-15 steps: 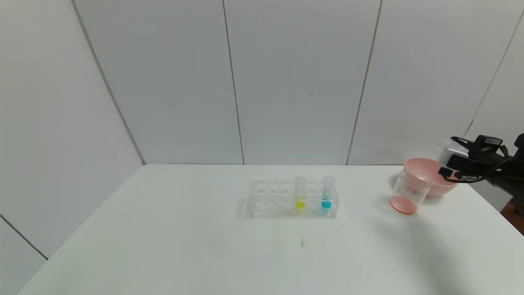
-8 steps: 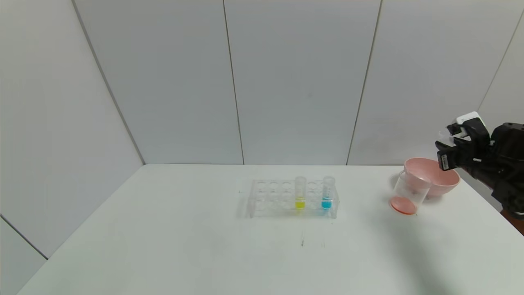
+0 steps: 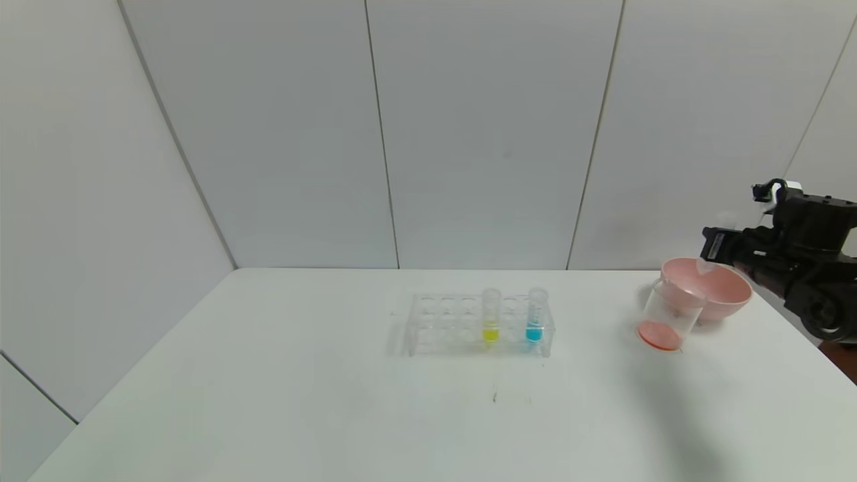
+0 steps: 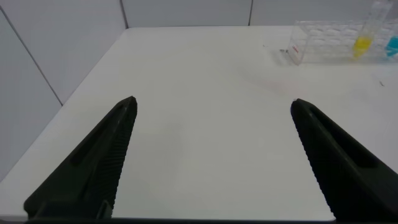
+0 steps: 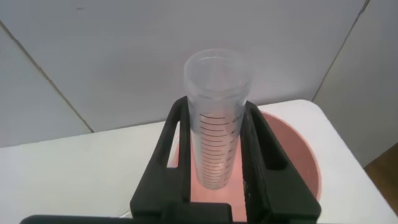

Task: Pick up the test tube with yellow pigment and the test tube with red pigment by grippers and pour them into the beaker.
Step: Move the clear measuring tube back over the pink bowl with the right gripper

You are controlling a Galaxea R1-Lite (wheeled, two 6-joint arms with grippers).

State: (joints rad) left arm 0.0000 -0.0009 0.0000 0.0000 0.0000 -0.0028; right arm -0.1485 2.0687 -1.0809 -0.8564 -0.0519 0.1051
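My right gripper is shut on a clear graduated test tube and holds it over the pink bowl. No liquid shows in this tube, whose rounded end hangs above the bowl. The beaker stands just left of the bowl with red-orange liquid at its bottom. The test tube with yellow pigment stands upright in the clear rack; it also shows in the left wrist view. My left gripper is open and empty, well above the table's left part, out of the head view.
A tube with blue liquid stands in the rack right of the yellow one. The pink bowl sits near the table's back right corner. The white table ends at a wall behind.
My right gripper has turned away from the beaker, carrying the tube from a tipped pose to nearly upright over the pink bowl. The rack and beaker have not moved.
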